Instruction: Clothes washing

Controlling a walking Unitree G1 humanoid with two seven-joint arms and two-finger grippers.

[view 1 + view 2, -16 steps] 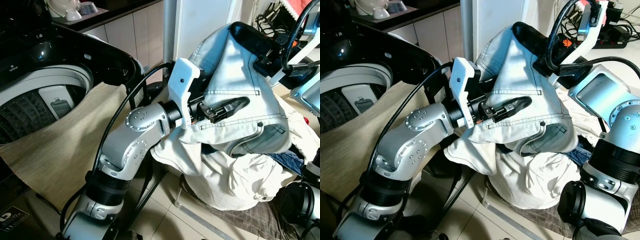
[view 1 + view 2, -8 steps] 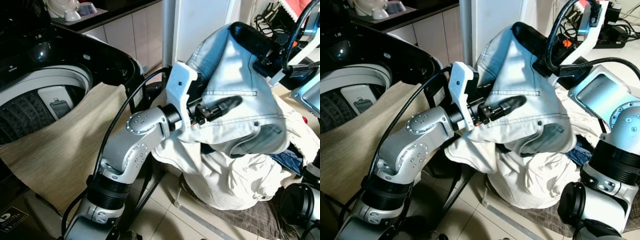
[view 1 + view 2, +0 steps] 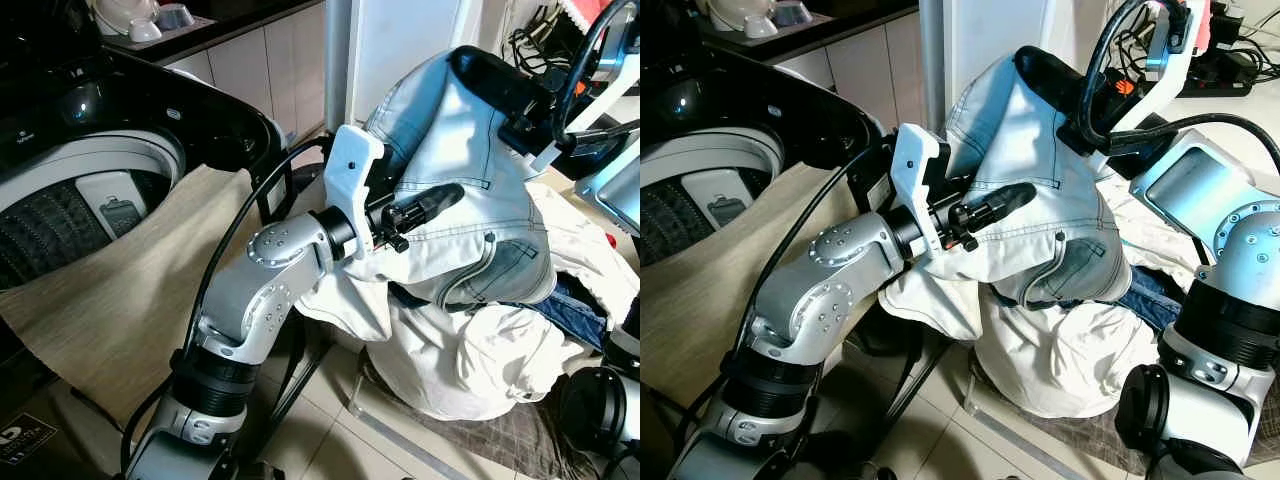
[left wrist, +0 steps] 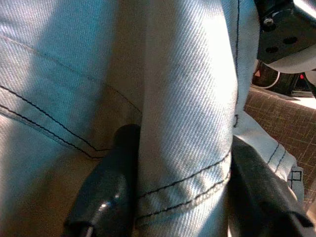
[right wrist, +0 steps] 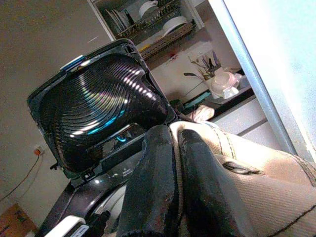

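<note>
You have the pale denim jeans point(image 3: 470, 215) lifted off the laundry pile point(image 3: 480, 350) with both arms: the left gripper point(image 4: 182, 192) pinches a fold of the denim between its fingers, and the right gripper point(image 5: 175, 187) is clamped on the waistband up high. This looks like the loading step, with the open washing machine point(image 3: 90, 190) off to your left. Next you need to swing the jeans over the drum opening before letting go, clear of the beige cloth point(image 3: 110, 300) draped over its rim.

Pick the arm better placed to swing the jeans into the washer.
Left. The left gripper is clamped on the jeans on the side nearer the washer drum; the right gripper pinches their top edge, farther away.
</note>
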